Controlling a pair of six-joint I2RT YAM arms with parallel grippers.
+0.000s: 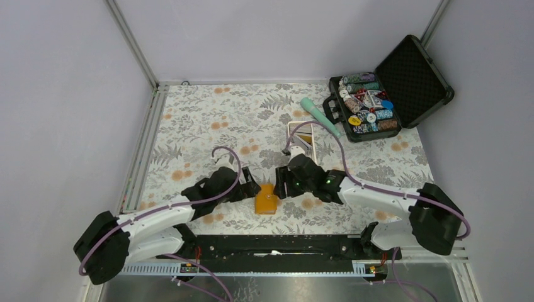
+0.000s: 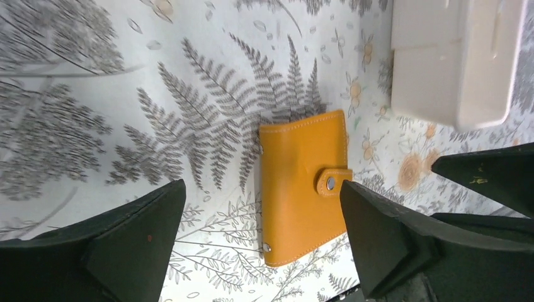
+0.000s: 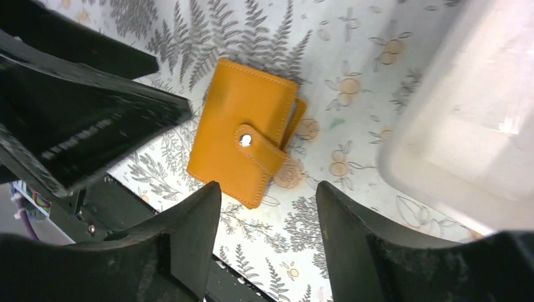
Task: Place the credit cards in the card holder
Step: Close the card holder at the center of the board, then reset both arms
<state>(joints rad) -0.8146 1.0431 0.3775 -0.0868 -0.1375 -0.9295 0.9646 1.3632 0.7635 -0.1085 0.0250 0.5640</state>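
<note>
The orange card holder (image 1: pixel 266 200) lies flat on the flowered cloth, folded shut with its tab snapped (image 2: pixel 299 189) (image 3: pixel 242 148). My left gripper (image 1: pixel 250 189) hovers at its left side, open wide, with nothing between its fingers (image 2: pixel 261 185); the holder shows in the gap below. My right gripper (image 1: pixel 281 187) is at the holder's right side, also open and empty (image 3: pixel 267 185). The credit cards are out of view; a tan shape in the white tray is too small to tell.
A long white tray (image 1: pixel 291 135) (image 2: pixel 441 63) (image 3: pixel 453 126) stands just beyond the grippers. A teal stick (image 1: pixel 318 113) lies behind it. An open black case of poker chips (image 1: pixel 378 94) sits at the back right. A black rail (image 1: pixel 271 245) runs along the near edge.
</note>
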